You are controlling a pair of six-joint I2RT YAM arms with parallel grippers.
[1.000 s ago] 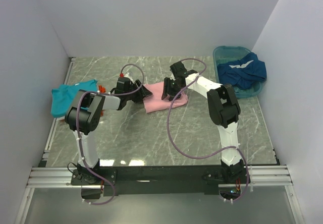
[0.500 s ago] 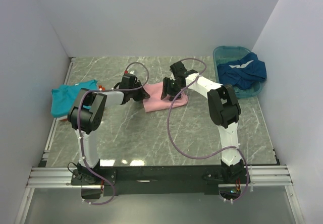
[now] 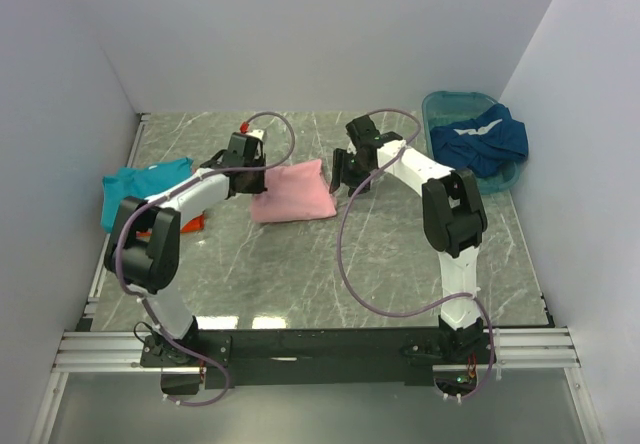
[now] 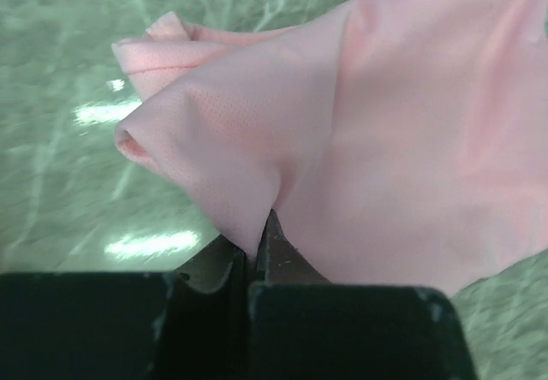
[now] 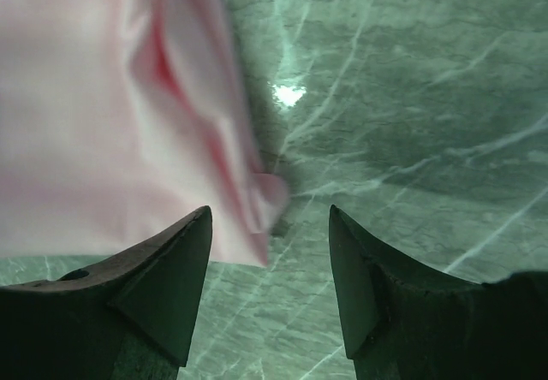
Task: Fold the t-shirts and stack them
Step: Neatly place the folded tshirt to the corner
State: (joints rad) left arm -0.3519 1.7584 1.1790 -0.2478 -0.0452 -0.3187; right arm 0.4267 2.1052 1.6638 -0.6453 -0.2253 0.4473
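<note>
Pink t-shirt (image 3: 292, 193) lies folded near the middle of the bench (image 3: 380, 254). Left claw (image 4: 253, 247) is pressed together, pinching a fold of cloth at the shirt's left edge; the fabric puckers up from between the fingers. Right claw (image 5: 269, 219) is spread and holds nothing, sitting at the shirt's right edge with a corner of cloth showing between the fingers. Teal t-shirt (image 3: 135, 192) is at the bench's left side, with the orange t-shirt (image 3: 190, 222) beside it, partly under the left arm. Dark blue t-shirt (image 3: 480, 139) lies in the teal basin (image 3: 440, 102) at the far right.

Four t-shirts (image 3: 293, 193), one plastic basin (image 3: 440, 97), two robot arms (image 3: 445, 214)
</note>
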